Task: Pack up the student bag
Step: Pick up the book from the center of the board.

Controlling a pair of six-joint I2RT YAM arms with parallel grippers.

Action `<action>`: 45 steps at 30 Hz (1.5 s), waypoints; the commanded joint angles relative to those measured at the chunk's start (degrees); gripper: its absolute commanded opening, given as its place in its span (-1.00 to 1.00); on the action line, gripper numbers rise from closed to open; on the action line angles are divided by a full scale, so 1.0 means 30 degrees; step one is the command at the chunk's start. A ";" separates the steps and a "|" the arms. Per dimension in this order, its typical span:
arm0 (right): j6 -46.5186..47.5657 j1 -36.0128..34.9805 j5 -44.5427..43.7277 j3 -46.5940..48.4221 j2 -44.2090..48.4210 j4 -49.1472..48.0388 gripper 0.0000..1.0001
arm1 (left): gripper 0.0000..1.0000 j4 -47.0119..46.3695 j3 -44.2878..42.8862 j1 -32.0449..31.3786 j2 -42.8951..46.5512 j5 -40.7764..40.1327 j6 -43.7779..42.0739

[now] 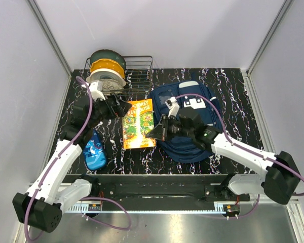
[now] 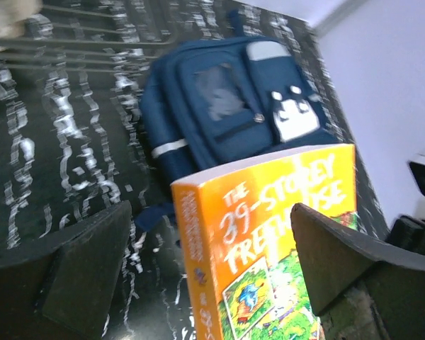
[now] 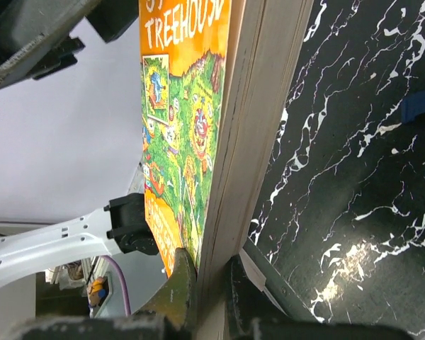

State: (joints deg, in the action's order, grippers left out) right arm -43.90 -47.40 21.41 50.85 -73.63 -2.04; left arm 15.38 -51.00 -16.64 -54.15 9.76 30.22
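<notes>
The student bag (image 1: 192, 119) lies flat at the right of the table, navy with white patches; in the left wrist view the bag (image 2: 212, 106) lies beyond the book. An orange and green book (image 1: 138, 124) lies left of it. My right gripper (image 1: 159, 129) is shut on the book's page edge (image 3: 241, 142), one finger on the cover and one under it. My left gripper (image 1: 123, 108) is open at the book's far left corner. Its fingers (image 2: 92, 273) stand wide on either side of the book (image 2: 269, 241), apart from it.
A blue pencil case (image 1: 95, 151) lies at the near left beside my left arm. A wire rack (image 1: 139, 76) holding bowls and plates stands at the back left. The tabletop (image 1: 233, 101) is black marble-patterned, with white walls around it.
</notes>
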 commanded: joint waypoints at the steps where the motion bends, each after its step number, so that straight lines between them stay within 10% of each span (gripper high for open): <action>1: 0.0892 0.0008 0.0039 -0.0543 0.1952 -0.0958 -1.00 | 0.98 -0.3041 -0.0899 0.0099 -0.0901 0.5761 -0.1078; 8: 0.1391 0.0037 0.0746 -0.1567 0.3709 -0.1954 -1.00 | 0.98 -0.6093 -0.2740 0.0099 -0.4329 1.4722 -0.0873; 19: 0.1947 0.0066 -0.1277 -0.2506 0.5645 -0.1369 -1.00 | 0.89 -0.4830 -0.2775 0.0070 -0.4949 1.7078 -0.2163; 37: 0.2213 0.0067 -0.1179 -0.2185 0.4648 -0.1373 -0.97 | -1.00 -0.7968 -0.2452 0.0070 -0.5827 1.6825 0.0445; 38: 0.2066 0.0067 -0.1827 -0.2126 0.4794 -0.1080 -0.92 | -1.00 -0.7648 -0.2481 0.0099 -0.5740 1.6119 0.0358; 40: 0.1455 0.0067 -0.4451 -0.1951 0.5321 0.0440 -0.18 | -1.00 -0.7206 -0.2627 0.0128 -0.5593 1.4337 0.0298; 45: -0.0159 0.0125 -0.8947 -0.2970 0.8067 0.2789 0.60 | -1.00 -1.0185 -0.2920 0.0684 -0.5942 1.2599 0.3194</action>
State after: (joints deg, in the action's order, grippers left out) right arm -40.82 -46.92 8.10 42.48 -57.25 3.36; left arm -4.05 -57.28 -16.19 -72.03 54.11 32.75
